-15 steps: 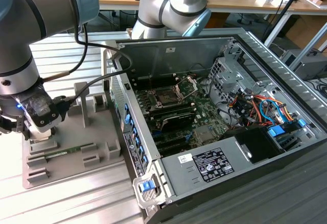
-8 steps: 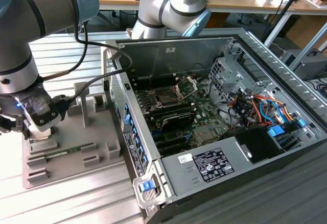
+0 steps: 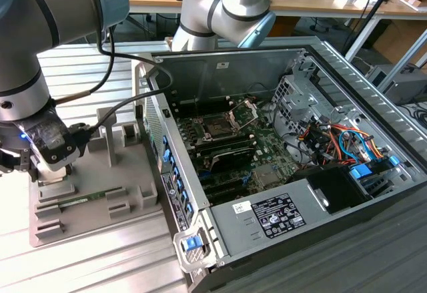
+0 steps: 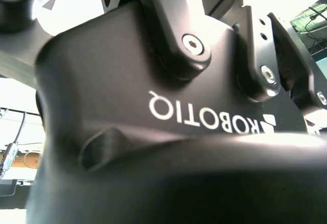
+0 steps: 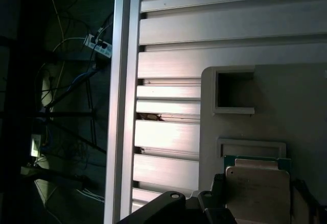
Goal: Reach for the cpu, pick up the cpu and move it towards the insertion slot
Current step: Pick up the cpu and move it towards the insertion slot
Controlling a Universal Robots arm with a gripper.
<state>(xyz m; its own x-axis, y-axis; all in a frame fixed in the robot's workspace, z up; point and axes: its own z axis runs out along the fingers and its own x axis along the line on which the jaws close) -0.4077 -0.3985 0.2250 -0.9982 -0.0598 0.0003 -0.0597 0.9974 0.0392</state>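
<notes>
**Desk:** Where the exterior view starts, what is biggest?

**Operator:** Arm point(image 3: 53, 13), grey, bent down at the exterior view's left. Next, the open computer case point(image 3: 227, 66) on the slatted metal table point(image 3: 100, 266), toward the exterior view's right. Then the grey fixture tray point(image 3: 133, 173), just beside the case wall.

**Desk:** Gripper?

**Operator:** I see the gripper point(image 3: 43, 166) low over the far-left part of that tray. In the second wrist view its black body sits close against the lens.

**Desk:** Smaller items?

**Operator:** Insertion slot point(image 3: 217, 127) on the green board inside the case: dark square, silver frame at its edge. It is well apart from the gripper. A long green memory stick point(image 3: 83, 201) lies flat in the tray, near the gripper.

**Desk:** And the cpu?

**Operator:** In the first wrist view the cpu point(image 5: 258, 191) is held between the gripper's fingers, pale metal top up, green rim showing. The gripper's black parts sit right at it, dark shapes at both its sides.

**Desk:** Jaws spread or pinching?

**Operator:** Pinching; they are closed on the chip.
</notes>
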